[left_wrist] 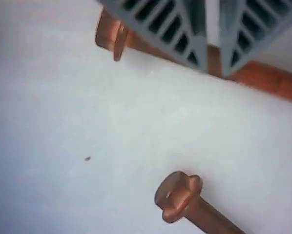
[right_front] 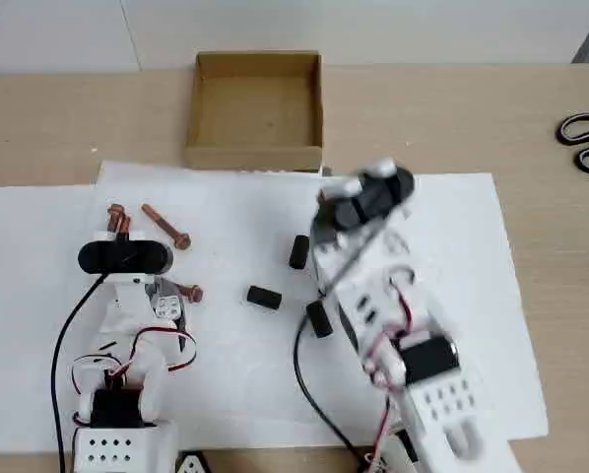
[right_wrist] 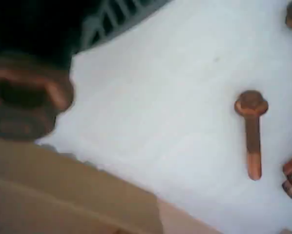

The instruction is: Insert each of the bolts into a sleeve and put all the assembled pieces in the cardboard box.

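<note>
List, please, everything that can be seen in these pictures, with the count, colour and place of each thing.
cardboard box: one, brown, on the table just beyond the paper's far edge.
paper sheets: two, white, overlapping, spread under both arms.
loose bolts: four, copper, lying on the paper near the left arm.
held bolt: one, copper, beside the box wall; something dark sits above it, perhaps a sleeve.
sleeves: three, black, on the paper between the arms.
scissors: one pair, dark handles, at the table's edge on the right arm's side.
table: one, light wood.
left gripper: grey, over a bolt lying on the paper.
right gripper: shut on the held bolt, near the box.
</note>
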`<state>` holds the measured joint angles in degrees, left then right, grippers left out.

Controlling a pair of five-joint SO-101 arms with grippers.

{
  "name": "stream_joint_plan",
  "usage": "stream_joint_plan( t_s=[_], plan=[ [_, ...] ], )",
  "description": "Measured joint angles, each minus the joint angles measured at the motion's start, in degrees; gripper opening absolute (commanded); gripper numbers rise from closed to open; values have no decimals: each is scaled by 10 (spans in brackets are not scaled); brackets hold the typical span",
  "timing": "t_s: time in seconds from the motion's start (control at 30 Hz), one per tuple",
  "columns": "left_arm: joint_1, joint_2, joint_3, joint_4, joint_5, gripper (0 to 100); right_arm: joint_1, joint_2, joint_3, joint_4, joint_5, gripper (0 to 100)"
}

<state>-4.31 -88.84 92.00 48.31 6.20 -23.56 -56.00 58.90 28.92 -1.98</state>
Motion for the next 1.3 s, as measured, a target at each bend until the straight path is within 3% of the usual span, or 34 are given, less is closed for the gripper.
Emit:
stream_joint_plan(
  t_s=[0.43,0.73,1.03,1.2,1.3],
  plan=[
    [0,0,0,0,0,6,11,524,-416,-71,0,3],
    [0,0,0,0,0,6,27,787,-687,-72,0,3],
    [-19,0,0,0,0,6,41,944,-850,-69,30,13],
    [-19,0,0,0,0,6,39,964,-857,-25,67,150],
    [-19,0,0,0,0,6,40,963,-860,16,69,168]
  ],
)
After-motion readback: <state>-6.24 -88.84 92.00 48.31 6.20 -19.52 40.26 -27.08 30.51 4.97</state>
